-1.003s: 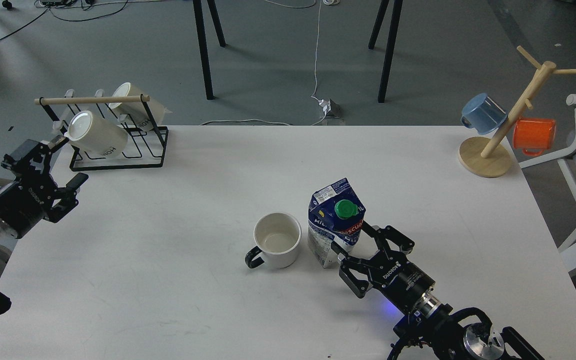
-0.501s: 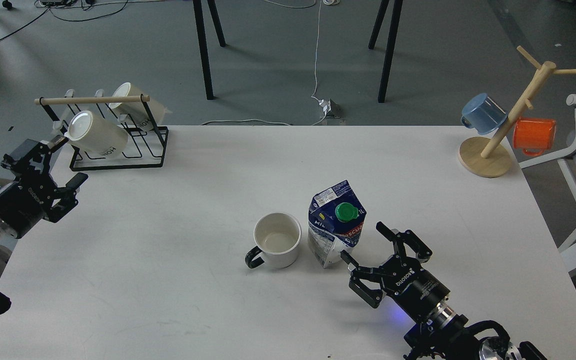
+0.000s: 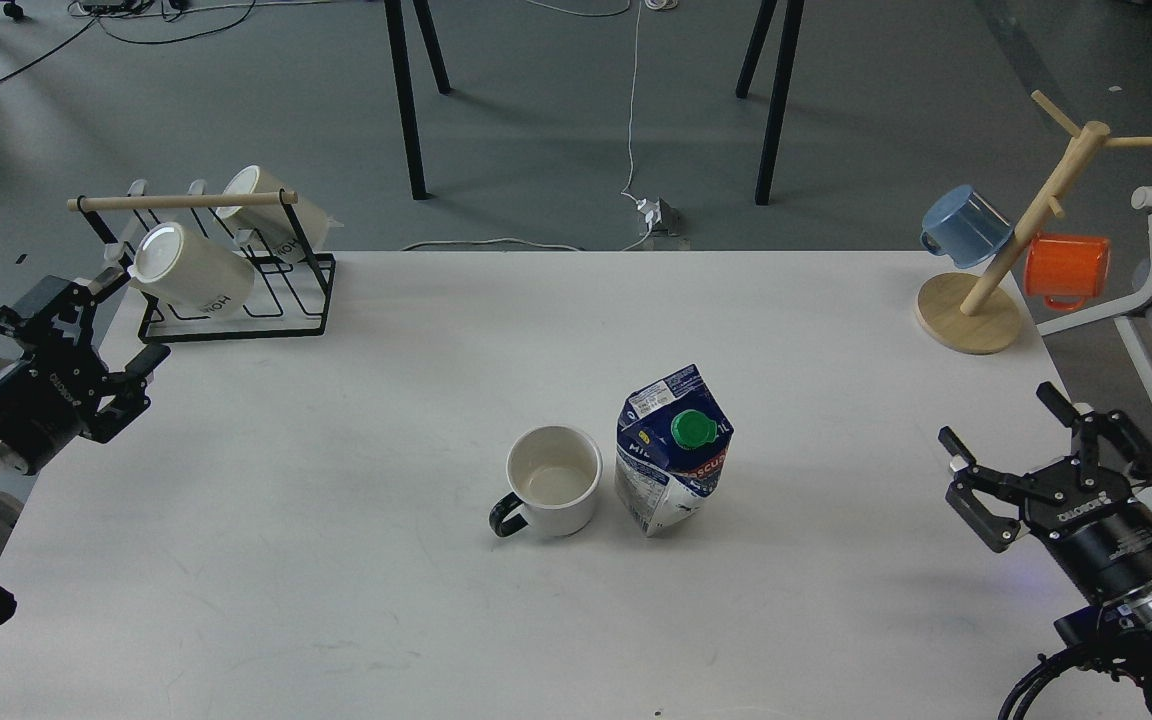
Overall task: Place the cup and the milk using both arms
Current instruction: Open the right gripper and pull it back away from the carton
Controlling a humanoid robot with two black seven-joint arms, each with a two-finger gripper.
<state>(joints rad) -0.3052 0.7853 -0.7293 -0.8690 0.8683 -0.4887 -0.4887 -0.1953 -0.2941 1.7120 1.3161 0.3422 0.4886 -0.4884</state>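
At mid-worktop [image 3: 436, 330] the cup [image 3: 554, 480] and milk carton [image 3: 672, 450] stand just beside each other; both hands, left hand [image 3: 86, 325] and right hand [image 3: 1031, 450], are spread, holding nothing. A careless sweep could topple the carton.

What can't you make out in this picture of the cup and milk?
- Milk carton, head view: label print too small and creased to read in full; its far side faces away.
- Cup: far side hidden behind its own body.
- Left gripper: fingers dark and overlapping, opening unclear.
- Both arms: cut off by the frame edges.
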